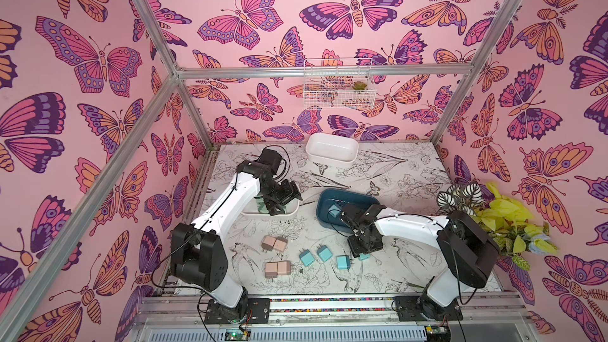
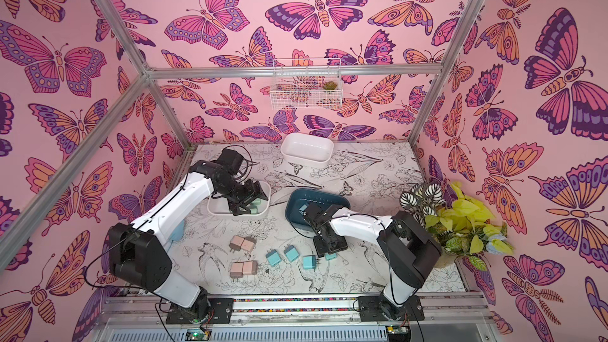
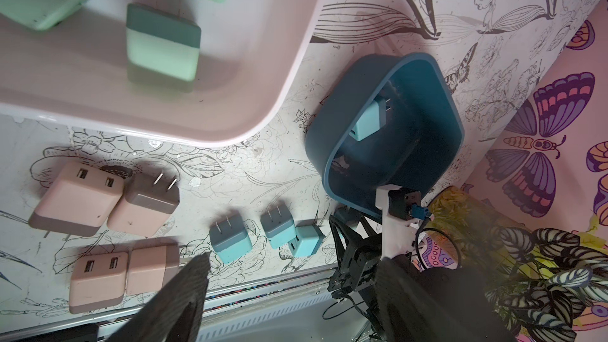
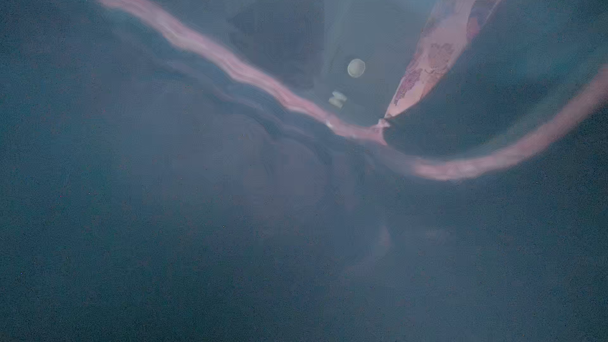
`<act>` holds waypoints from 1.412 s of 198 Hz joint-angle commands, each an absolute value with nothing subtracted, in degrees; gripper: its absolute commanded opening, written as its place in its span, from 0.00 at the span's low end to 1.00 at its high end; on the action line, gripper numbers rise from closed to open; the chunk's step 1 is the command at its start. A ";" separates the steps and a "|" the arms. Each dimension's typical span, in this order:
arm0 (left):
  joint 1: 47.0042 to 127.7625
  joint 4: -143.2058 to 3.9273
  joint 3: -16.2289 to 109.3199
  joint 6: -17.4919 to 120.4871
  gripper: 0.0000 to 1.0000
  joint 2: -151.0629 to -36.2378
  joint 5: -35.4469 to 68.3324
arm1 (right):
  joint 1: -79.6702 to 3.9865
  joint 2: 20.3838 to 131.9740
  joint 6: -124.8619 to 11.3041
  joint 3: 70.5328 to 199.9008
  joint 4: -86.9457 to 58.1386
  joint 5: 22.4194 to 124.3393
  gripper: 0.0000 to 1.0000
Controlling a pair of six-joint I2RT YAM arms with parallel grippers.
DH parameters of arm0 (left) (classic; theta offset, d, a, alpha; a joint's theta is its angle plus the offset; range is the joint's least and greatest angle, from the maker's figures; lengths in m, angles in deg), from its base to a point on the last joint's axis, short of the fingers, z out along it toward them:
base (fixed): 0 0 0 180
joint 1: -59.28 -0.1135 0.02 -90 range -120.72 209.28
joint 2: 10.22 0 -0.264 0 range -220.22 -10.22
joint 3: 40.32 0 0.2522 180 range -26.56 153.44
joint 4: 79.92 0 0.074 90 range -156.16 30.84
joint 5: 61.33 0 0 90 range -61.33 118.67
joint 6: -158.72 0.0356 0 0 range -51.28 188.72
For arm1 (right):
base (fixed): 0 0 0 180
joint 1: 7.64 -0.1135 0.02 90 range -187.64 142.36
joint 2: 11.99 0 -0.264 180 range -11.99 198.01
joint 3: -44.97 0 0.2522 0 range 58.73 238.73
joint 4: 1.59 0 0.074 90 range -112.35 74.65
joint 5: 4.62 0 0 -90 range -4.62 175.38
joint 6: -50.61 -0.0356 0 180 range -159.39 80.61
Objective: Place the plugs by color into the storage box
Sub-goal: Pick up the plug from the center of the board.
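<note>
Several pale pink plugs (image 1: 275,244) and light blue plugs (image 1: 324,253) lie loose on the table's front half. Mint green plugs (image 3: 163,47) sit in the white storage box (image 3: 263,120) at the left. My left gripper (image 1: 276,207) hovers over that box, and the left wrist view shows it (image 3: 296,297) open and empty. One blue plug (image 1: 335,210) lies in the dark blue storage box (image 1: 324,222). My right gripper (image 1: 363,250) points down at the table just in front of that box, over another blue plug (image 1: 363,256). The right wrist view is a dark teal blur that hides the jaws.
Another white box (image 1: 331,151) stands at the back middle. A potted plant (image 1: 493,218) fills the right edge beside the right arm. A wire basket (image 1: 339,88) hangs on the back wall. Metal rails (image 1: 329,304) run along the front edge.
</note>
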State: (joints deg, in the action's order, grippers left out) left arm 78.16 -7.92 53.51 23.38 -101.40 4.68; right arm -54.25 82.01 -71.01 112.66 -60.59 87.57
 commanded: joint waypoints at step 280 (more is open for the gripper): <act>78.47 -7.81 52.80 23.81 0.82 -100.46 4.73 | -56.24 70.56 -73.41 114.92 -71.64 89.06 0.46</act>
State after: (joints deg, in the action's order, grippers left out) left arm 78.18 -7.92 53.32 23.42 -101.38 4.66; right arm -55.80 73.77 -72.63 111.26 -65.00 87.73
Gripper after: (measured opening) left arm 0.818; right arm 0.460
